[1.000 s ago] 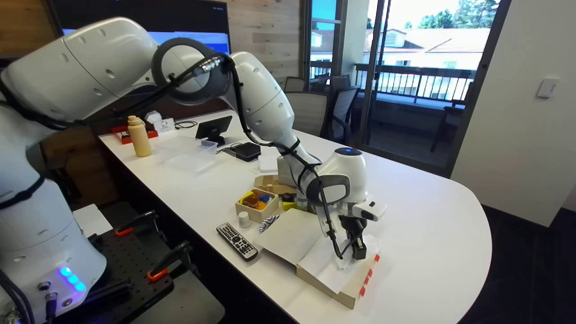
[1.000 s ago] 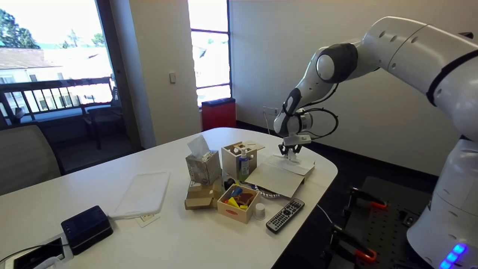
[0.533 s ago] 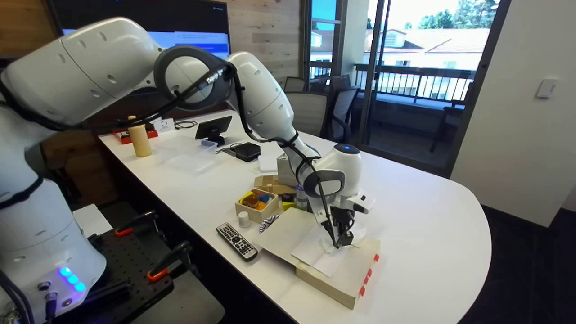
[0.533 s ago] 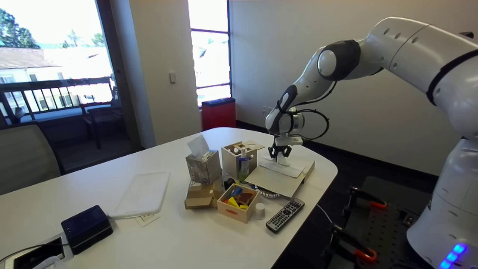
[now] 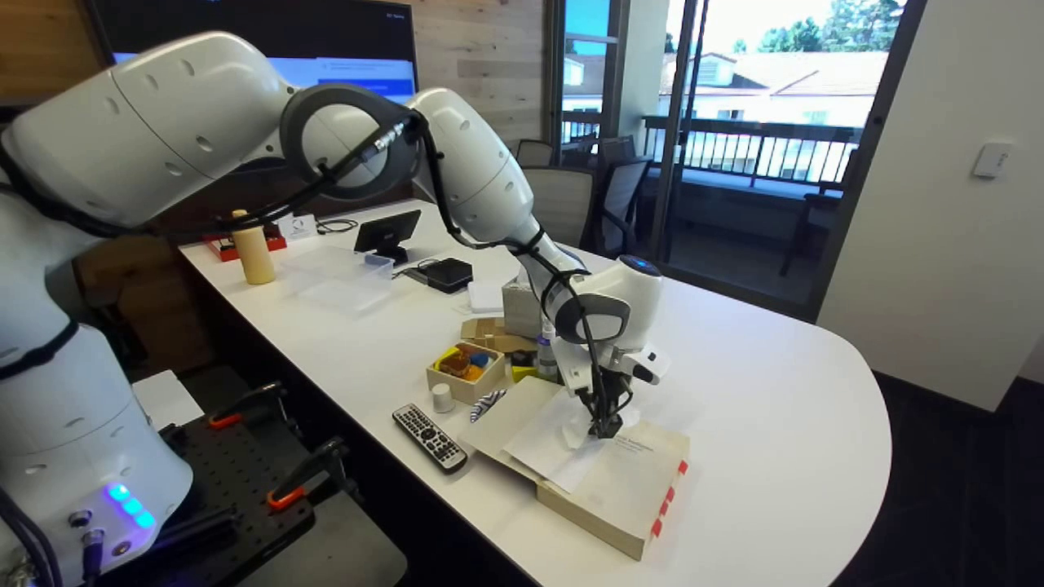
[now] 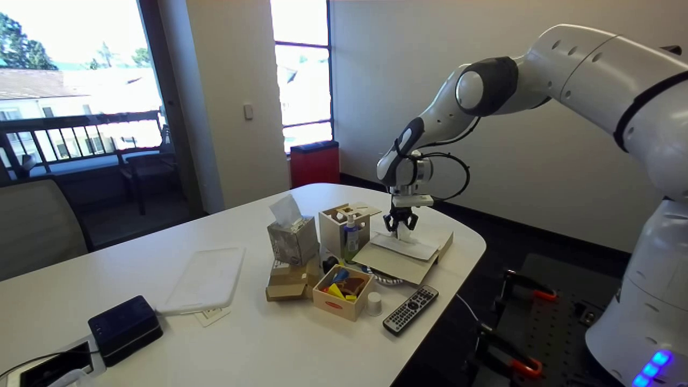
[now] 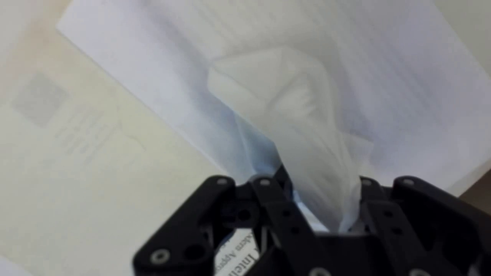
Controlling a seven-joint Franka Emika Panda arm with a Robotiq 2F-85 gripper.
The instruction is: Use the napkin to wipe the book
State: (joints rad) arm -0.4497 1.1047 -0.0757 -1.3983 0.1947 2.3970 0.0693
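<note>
The book (image 5: 644, 481) lies open on the table, its cream cover (image 6: 389, 262) folded out toward the remote and red-orange tabs along its far edge. A loose white sheet (image 5: 550, 448) lies across the open cover and page; it also shows in the wrist view (image 7: 414, 96). My gripper (image 5: 605, 428) points down low over the book, seen in both exterior views (image 6: 400, 228). It is shut on the napkin (image 7: 303, 115), a crumpled off-white sheet bunched between the fingers (image 7: 324, 188). The napkin's loose end spreads over the white sheet. The fingertips are partly hidden by the napkin.
A wooden tray of toys (image 6: 344, 306), a white cup (image 6: 374, 304) and a remote (image 6: 411, 310) lie beside the book. A spray bottle (image 6: 351, 239), a wooden box with holes (image 6: 329, 234) and a tissue box (image 6: 293, 244) stand close behind the cover.
My gripper has moved with the napkin from near the red-tabbed edge toward the open cover. The white sheet has slid the same way, uncovering a printed page.
</note>
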